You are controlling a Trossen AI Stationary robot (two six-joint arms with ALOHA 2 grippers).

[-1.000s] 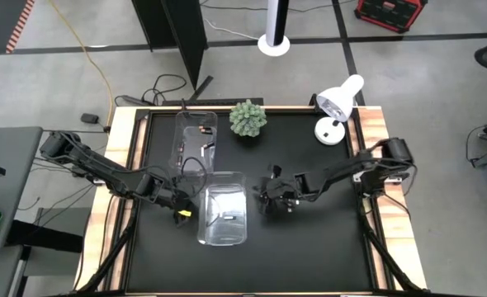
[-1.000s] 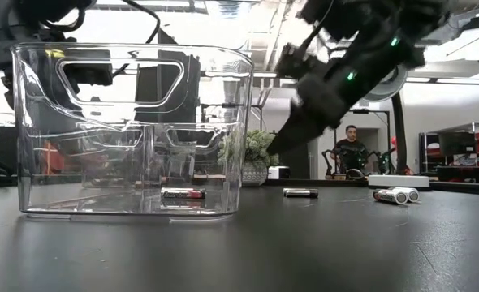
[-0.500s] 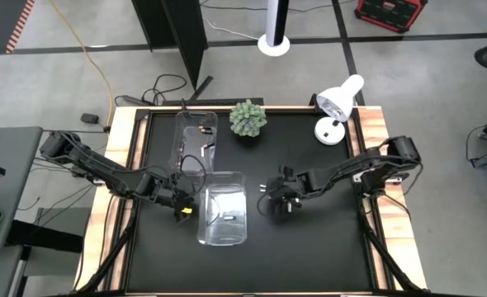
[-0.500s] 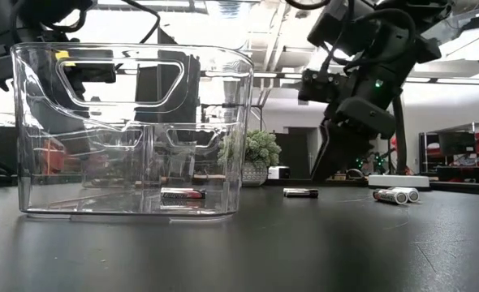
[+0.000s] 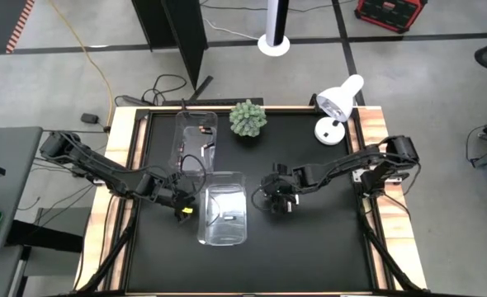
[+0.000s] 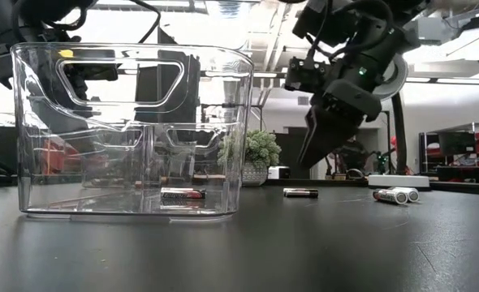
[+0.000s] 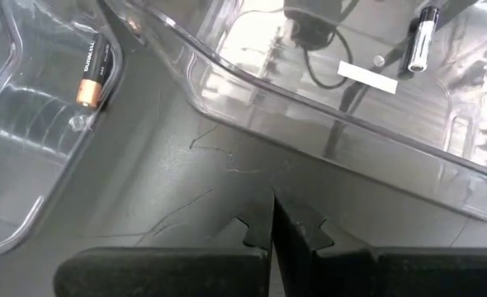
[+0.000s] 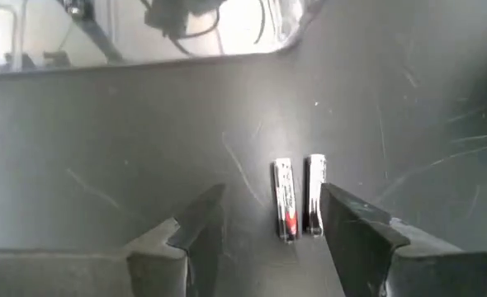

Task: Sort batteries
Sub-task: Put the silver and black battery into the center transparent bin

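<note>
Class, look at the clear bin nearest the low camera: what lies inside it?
Inside the clear bin, one dark battery lies flat on its floor. Reflections in the walls could hide anything else, so I cannot rule out more.

Your right end effector (image 5: 274,200) raised off the bench, tilted downward, fingers (image 8: 196,227) spread apart and empty, your left end effector (image 5: 180,205) well above the bench, fingers (image 7: 258,233) pressed together
</note>
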